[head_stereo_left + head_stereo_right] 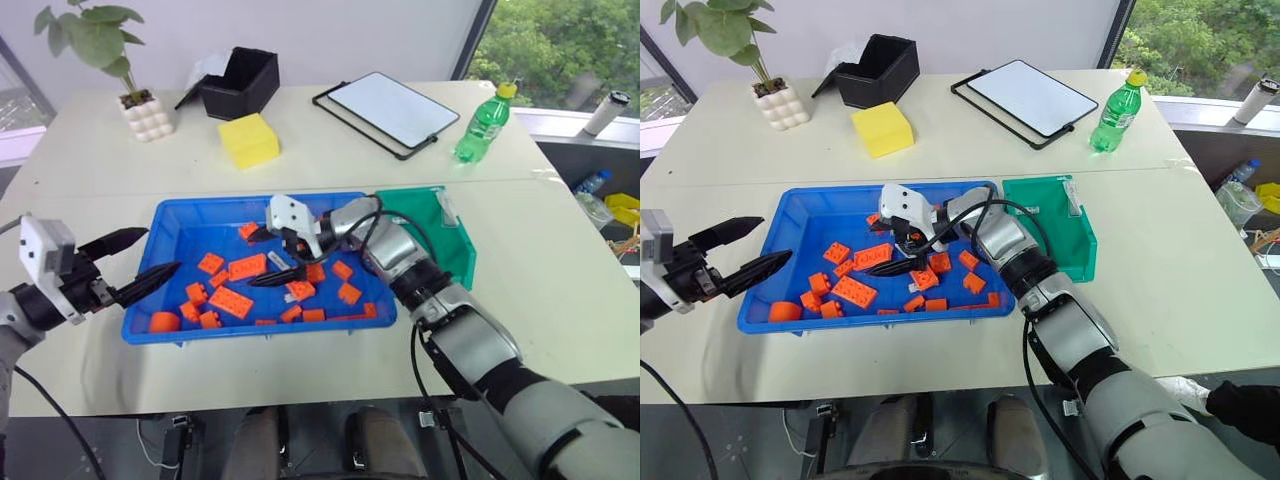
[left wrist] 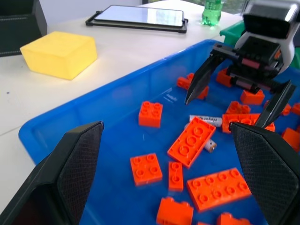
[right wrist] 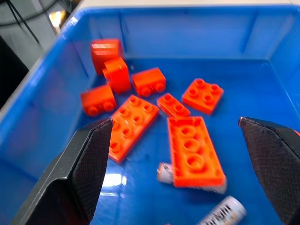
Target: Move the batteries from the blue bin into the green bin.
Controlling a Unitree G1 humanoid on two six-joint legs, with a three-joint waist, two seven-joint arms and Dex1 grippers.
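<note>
Right gripper (image 1: 266, 256) spread inside blue bin (image 1: 170, 214) walls

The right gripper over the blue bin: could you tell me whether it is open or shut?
Open. The right gripper hangs inside the blue bin, its two black fingers spread wide above the orange bricks, gripping nothing.

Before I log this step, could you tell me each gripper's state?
Left gripper: open, empty, beside the blue bin.
Right gripper: open, empty, over the batteries.
</note>
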